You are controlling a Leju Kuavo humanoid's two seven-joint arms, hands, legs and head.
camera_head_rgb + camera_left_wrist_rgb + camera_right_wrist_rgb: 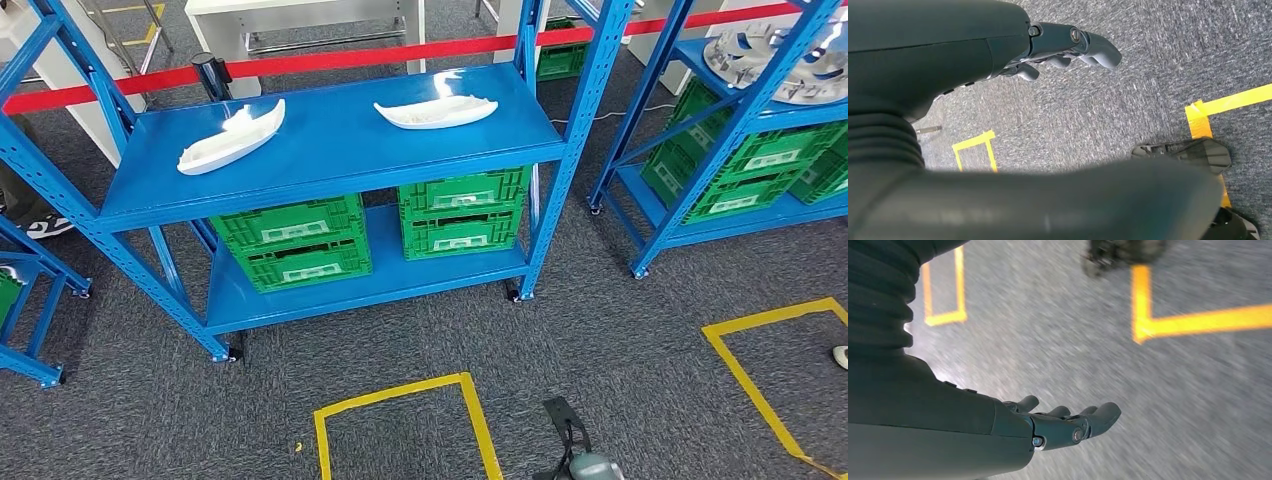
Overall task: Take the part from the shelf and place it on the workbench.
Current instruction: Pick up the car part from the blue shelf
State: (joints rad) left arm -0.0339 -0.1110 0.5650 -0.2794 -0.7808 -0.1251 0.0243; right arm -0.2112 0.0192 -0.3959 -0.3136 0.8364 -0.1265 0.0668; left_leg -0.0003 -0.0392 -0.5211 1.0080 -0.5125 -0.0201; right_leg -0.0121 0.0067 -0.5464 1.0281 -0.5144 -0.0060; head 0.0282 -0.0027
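Two white curved parts lie on the top board of the blue shelf (330, 150) in the head view. One part (232, 136) is at the left and the other part (436, 110) is at the right. Both lie loose with nothing touching them. My left hand (998, 50) hangs over grey carpet, and its dark fingers (1090, 47) are stretched out and hold nothing. My right hand (1008, 432) also hangs above the carpet. Its fingers (1093, 417) are spread a little and are empty. Both hands are far from the shelf.
Green crates (295, 240) (462, 212) fill the lower board. A red barrier tape (400, 55) runs behind the shelf. A second blue rack (740, 130) with green crates and silver metal parts stands at the right. Yellow tape squares (400, 395) (760, 380) mark the carpet.
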